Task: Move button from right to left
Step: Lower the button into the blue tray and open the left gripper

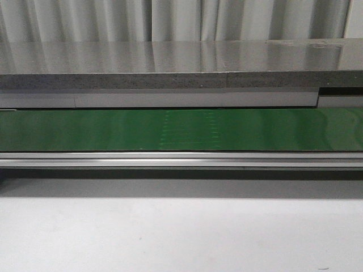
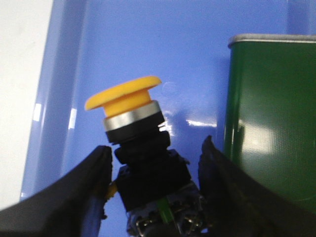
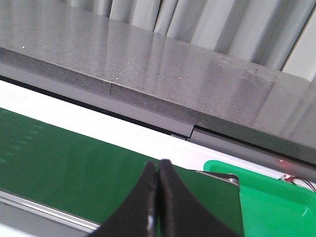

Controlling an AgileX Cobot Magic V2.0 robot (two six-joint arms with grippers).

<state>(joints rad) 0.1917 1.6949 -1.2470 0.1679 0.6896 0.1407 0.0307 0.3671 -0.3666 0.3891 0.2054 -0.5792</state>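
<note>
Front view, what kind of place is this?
Likely a factory-style conveyor workstation: a green conveyor belt in an aluminium frame, a blue bin, and an industrial push-button between the left gripper fingers.
</note>
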